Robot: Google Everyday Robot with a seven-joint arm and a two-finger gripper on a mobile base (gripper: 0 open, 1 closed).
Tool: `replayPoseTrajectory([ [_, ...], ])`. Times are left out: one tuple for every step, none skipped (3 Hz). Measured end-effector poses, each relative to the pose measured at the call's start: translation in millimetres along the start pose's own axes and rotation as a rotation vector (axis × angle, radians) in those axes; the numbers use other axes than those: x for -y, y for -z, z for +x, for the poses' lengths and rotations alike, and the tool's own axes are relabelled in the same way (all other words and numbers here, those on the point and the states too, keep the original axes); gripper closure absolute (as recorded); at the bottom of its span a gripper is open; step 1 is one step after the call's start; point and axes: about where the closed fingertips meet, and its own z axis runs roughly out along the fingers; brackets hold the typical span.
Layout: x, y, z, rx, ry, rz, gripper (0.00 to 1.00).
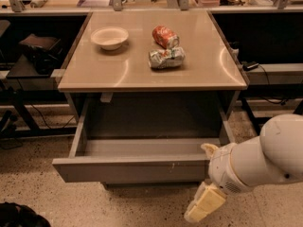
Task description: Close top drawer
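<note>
The top drawer (128,169) is a wide grey metal drawer pulled far out from under the tan tabletop (151,72). It looks empty inside, and its flat front has small white scratches right of centre. My gripper (203,203) hangs at the lower right, just in front of and below the right end of the drawer front. Its pale yellow fingers (208,200) point down and to the left. The white arm (265,157) reaches in from the right edge.
On the tabletop sit a white bowl (110,37), a red can (165,36) and a crushed silver-green can (166,57). Dark shelving with gear stands at the left (38,51) and cables at the right (255,67). The floor is speckled.
</note>
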Motion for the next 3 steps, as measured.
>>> replayPoseTrajectory([
  [-16.0, -22.1, 3.1, 0.032, -0.005, -0.037, 0.00],
  [-21.5, -43.4, 5.2, 0.041, -0.004, -0.072, 0.00],
  [-22.2, -62.3, 12.8, 0.040, -0.013, -0.103, 0.00],
])
